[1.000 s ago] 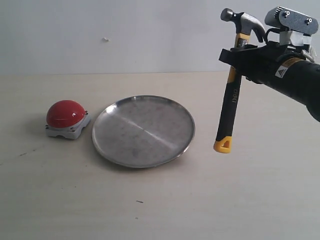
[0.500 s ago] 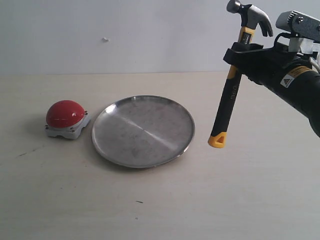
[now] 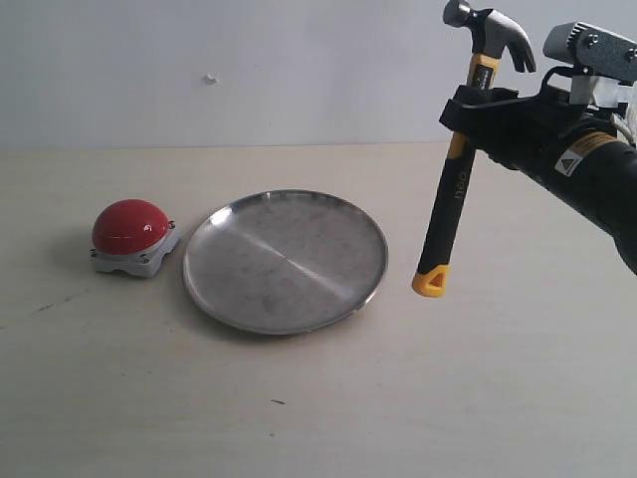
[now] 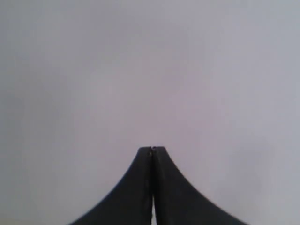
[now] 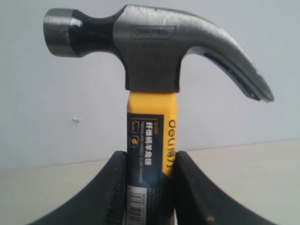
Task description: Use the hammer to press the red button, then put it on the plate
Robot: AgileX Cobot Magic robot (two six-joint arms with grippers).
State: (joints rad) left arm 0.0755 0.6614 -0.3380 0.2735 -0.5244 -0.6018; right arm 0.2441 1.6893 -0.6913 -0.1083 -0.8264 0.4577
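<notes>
Right gripper with jaws clamped on the upper handle of the hammer, just below its steel head. The hammer hangs nearly upright, head uppermost, and its yellow end lies just right of the plate. Compared with one second earlier, the hammer sits slightly higher and its yellow end has swung a little toward the plate. The red button and the plate are unmoved on the worktop. Left gripper: jaws pressed together, holding nothing.
</notes>
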